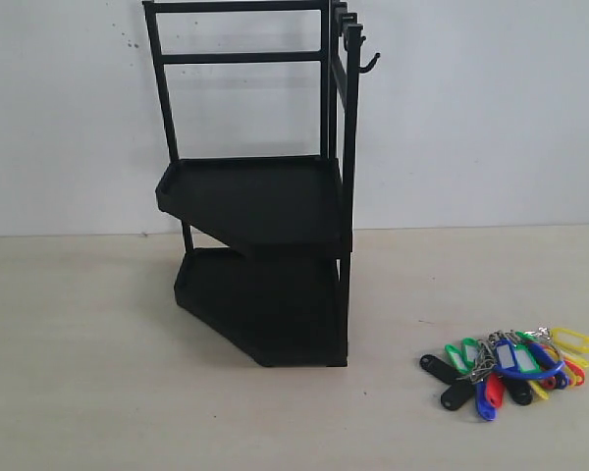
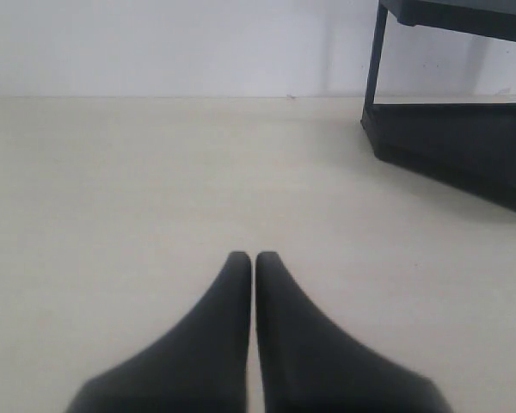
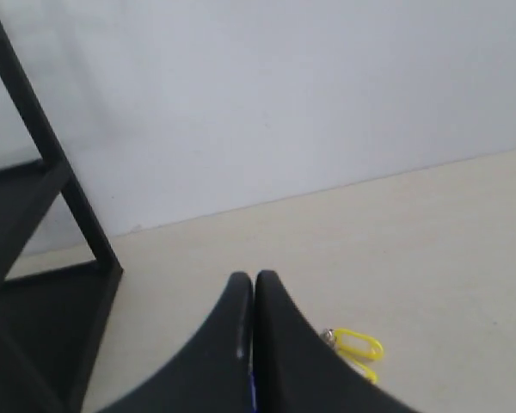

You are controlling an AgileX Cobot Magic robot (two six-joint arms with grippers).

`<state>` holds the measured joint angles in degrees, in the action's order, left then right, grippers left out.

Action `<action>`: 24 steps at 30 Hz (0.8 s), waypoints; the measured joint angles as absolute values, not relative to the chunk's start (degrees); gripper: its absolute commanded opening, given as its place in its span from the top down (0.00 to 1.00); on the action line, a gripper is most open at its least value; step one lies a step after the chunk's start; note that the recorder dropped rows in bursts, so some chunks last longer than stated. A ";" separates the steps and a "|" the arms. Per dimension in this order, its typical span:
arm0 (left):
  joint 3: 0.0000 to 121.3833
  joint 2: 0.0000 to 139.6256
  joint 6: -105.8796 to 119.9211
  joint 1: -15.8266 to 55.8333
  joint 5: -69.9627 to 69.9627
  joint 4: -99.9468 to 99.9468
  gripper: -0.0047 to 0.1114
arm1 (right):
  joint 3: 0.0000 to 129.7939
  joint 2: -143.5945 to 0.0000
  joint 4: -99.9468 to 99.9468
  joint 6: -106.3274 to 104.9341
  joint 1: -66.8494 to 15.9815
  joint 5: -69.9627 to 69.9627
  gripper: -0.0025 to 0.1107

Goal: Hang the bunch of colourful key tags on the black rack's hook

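The black rack (image 1: 265,196) stands at the table's middle, its small upturned hook (image 1: 371,63) sticking out to the right near the top of its upright post. On the table at the front right lies the colourful key tag bunch (image 1: 510,365), untouched. Neither gripper shows in the exterior view. My left gripper (image 2: 254,256) is shut and holds nothing, over bare table with the rack's lower tray (image 2: 456,146) ahead of it. Also shut is my right gripper (image 3: 253,277); a yellow tag (image 3: 357,344) of the bunch peeks out just past its fingers, and the rest is hidden behind them.
A white wall (image 1: 471,118) runs behind the light wooden table (image 1: 79,343). The rack's upright bar and trays (image 3: 43,258) stand close beside my right gripper.
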<state>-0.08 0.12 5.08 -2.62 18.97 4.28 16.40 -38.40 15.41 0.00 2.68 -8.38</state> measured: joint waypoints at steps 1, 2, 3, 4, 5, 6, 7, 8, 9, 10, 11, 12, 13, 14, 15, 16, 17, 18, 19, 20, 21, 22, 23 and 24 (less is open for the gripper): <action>-0.08 0.12 5.08 -2.62 18.97 4.28 0.92 | 16.40 -38.40 15.41 1.79 2.68 -8.86 0.98; -0.08 0.12 5.08 -2.62 18.97 4.28 0.92 | 16.40 -38.40 15.41 3.19 2.68 -9.13 0.98; -0.08 0.12 5.08 -2.62 18.97 4.28 0.92 | 16.40 -38.40 15.41 4.98 2.68 -9.24 0.98; -0.08 0.12 5.08 -2.62 18.97 4.28 0.92 | 16.40 -38.40 15.41 5.67 2.68 -9.24 0.98; -0.08 0.12 5.08 -2.62 18.97 4.28 0.92 | 16.40 -38.40 15.41 6.30 2.68 -9.32 0.98; -0.08 0.12 5.08 -2.62 18.97 4.28 0.92 | 16.40 -38.40 15.41 6.78 2.68 -9.53 0.98; -0.08 0.12 5.08 -2.62 18.97 4.28 0.92 | 16.40 -38.40 15.41 6.93 2.68 -9.80 0.98; -0.08 0.12 5.08 -2.62 18.97 4.28 0.92 | 16.40 -38.57 15.41 7.17 2.68 -9.91 0.98; -0.08 0.12 5.08 -2.62 18.97 4.28 0.92 | 16.40 -38.82 15.30 7.14 2.78 -9.91 0.98; -0.08 0.12 5.08 -2.62 18.97 4.28 0.92 | 16.63 -39.36 15.17 7.30 2.76 -9.68 0.98; -0.08 0.12 5.08 -2.62 18.97 4.28 0.92 | 17.14 -40.04 14.76 7.30 2.76 -8.84 0.98; -0.08 0.12 5.08 -2.62 18.97 4.28 0.92 | 18.10 -41.43 13.81 7.10 2.76 -6.75 0.98; -0.08 0.12 5.08 -2.62 18.97 4.28 0.92 | 19.46 -42.62 13.14 6.75 2.76 -4.97 0.98; -0.08 0.12 5.08 -2.62 18.97 4.28 0.92 | 20.80 -43.98 12.55 6.02 2.76 -2.93 0.98; -0.08 0.12 5.08 -2.62 18.97 4.28 0.92 | 23.15 -46.35 12.09 3.99 2.76 0.36 0.98; -0.08 0.12 5.08 -2.62 18.97 4.28 0.92 | 24.89 -48.07 11.80 2.18 2.76 2.53 0.98; -0.08 0.12 5.08 -2.62 18.97 4.28 0.92 | 27.29 -50.34 11.63 -0.43 2.76 5.12 0.98; -0.08 0.12 5.08 -2.62 18.97 4.28 0.92 | 29.89 -52.75 11.48 -3.34 2.76 7.80 0.98; -0.08 0.12 5.08 -2.62 18.97 4.28 0.92 | 32.08 -55.25 11.30 -6.01 2.76 10.44 0.98; -0.08 0.12 5.08 -2.62 18.97 4.28 0.92 | 34.89 -57.71 11.30 -9.82 2.76 13.10 0.98; -0.08 0.12 5.08 -2.62 18.97 4.28 0.92 | 37.77 -60.08 11.17 -15.37 2.76 15.60 0.98; -0.08 0.12 5.08 -2.62 18.97 4.28 0.92 | 40.61 -61.94 11.04 -19.59 2.76 17.42 0.98; -0.08 0.12 5.08 -2.62 18.97 4.28 0.92 | 43.28 -64.20 11.04 -25.14 2.76 19.29 0.98; -0.08 0.12 5.08 -2.62 18.97 4.28 0.92 | 45.72 -66.40 10.95 -30.75 2.76 20.65 0.98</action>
